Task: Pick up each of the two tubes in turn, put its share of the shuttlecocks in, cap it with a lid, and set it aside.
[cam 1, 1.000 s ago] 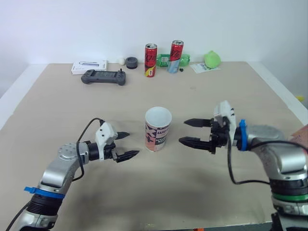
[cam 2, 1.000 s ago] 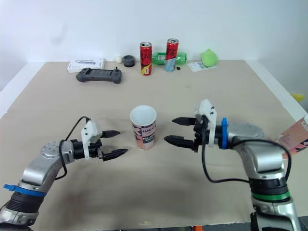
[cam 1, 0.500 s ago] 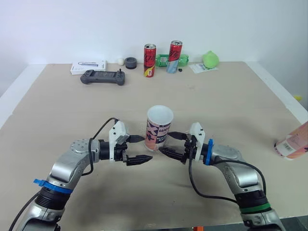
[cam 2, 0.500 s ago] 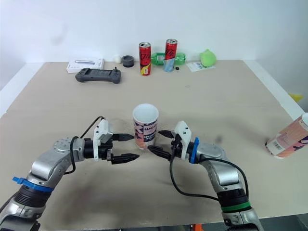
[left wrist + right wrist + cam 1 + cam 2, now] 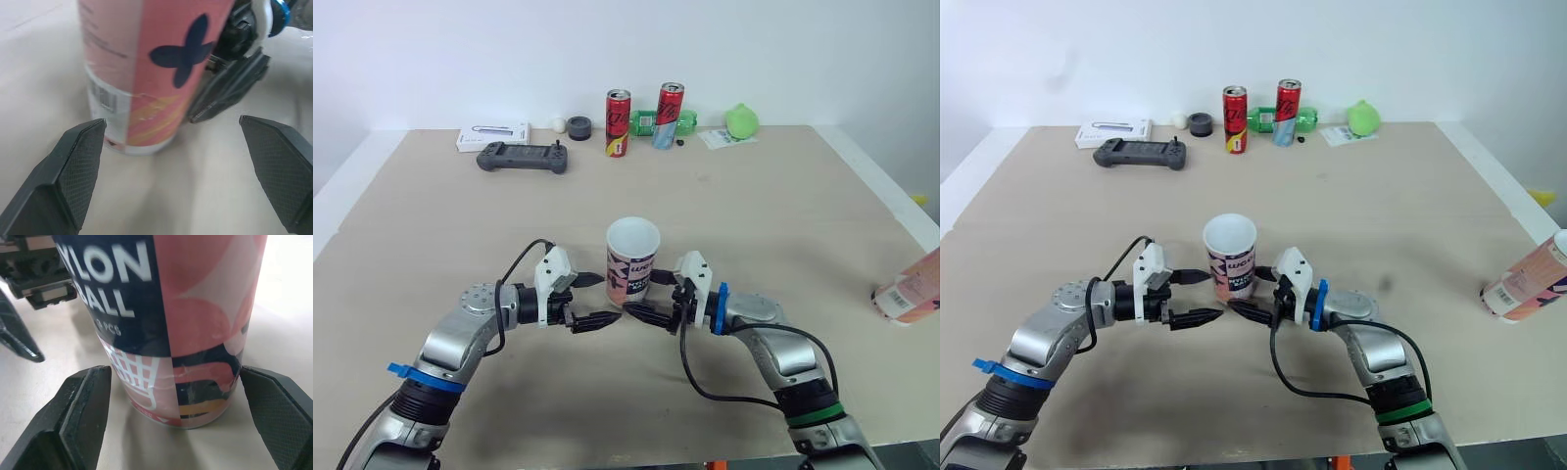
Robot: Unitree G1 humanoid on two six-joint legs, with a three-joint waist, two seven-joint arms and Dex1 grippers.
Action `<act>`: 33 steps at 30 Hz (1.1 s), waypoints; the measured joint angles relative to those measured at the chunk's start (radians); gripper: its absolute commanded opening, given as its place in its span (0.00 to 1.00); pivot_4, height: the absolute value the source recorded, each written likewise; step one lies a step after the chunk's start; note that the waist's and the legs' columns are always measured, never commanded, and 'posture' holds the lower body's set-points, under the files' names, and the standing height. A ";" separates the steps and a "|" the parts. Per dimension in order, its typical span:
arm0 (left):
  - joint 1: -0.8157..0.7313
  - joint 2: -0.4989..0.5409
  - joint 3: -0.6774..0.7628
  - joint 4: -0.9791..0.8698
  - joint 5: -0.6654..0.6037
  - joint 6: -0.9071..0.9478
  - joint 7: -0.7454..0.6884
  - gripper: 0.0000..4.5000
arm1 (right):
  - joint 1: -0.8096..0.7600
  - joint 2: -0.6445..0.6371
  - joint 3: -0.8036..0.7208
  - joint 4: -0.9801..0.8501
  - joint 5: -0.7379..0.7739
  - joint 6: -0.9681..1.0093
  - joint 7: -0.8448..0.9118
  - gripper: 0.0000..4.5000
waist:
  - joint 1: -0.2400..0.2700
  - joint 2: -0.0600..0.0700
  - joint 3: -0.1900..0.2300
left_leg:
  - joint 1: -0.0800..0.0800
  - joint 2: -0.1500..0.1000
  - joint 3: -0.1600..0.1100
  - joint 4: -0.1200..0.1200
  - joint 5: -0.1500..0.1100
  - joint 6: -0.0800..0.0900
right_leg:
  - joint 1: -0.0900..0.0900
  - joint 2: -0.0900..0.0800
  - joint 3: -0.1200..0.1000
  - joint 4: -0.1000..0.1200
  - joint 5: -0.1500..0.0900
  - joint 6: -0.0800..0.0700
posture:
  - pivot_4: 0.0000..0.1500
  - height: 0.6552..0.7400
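— So, where is the task's thing placed?
— An open tube (image 5: 633,259) is stood upright at the middle of the table (image 5: 783,196), mouth up. A second tube (image 5: 908,292) is stood upright out at three o'clock, near the table's edge.

— And how are the grippers set?
— The left gripper (image 5: 598,300) is held at nine o'clock of the middle tube and the right gripper (image 5: 645,298) at three o'clock, both low by its base. Both are spread wide, and nothing is held. In the right wrist view the tube's foot is framed between the two fingers (image 5: 83,411), apart from both. In the left wrist view it is seen nearer one finger than the other.

— How is it expected to handle?
— It is judged light and thin-walled, probably cardboard, though the material cannot be settled from these views. A hard squeeze near the open rim would likely dent the wall. A gentle pinch on the lower half, where the base stiffens it, is to be preferred. The printed wrap looks glossy, so some slip should be allowed for. Being tall and narrow, it could be tipped by a one-sided nudge.

— What is called for next?
— One gripper is to be closed squarely across the wall before any lift is tried.
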 measured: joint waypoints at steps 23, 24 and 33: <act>0.004 -0.021 0.012 0.000 0.005 0.003 0.024 1.00 | -0.046 0.043 0.014 0.065 -0.014 -0.020 0.000 0.70 | 0.000 0.000 0.000 | 0.000 0.000 0.000 0.000 0.000 0.000 | 0.000 0.000 0.000 0.000 0.000 0.000 | 1.00 1.00; -0.001 -0.023 0.017 0.000 0.001 0.003 0.025 1.00 | -0.025 0.034 -0.001 0.028 0.002 -0.004 -0.006 0.70 | 0.000 0.000 0.000 | 0.000 0.000 0.000 0.000 0.000 0.000 | 0.000 0.000 0.000 0.000 0.000 0.000 | 1.00 1.00; -0.031 -0.088 0.051 -0.009 0.000 -0.028 0.081 1.00 | 0.035 0.009 -0.372 -0.008 -0.012 -0.011 -0.414 0.70 | 0.005 0.000 0.000 | -0.001 -0.002 0.000 0.002 0.000 -0.001 | 0.001 -0.002 0.000 0.000 0.001 0.002 | 1.00 1.00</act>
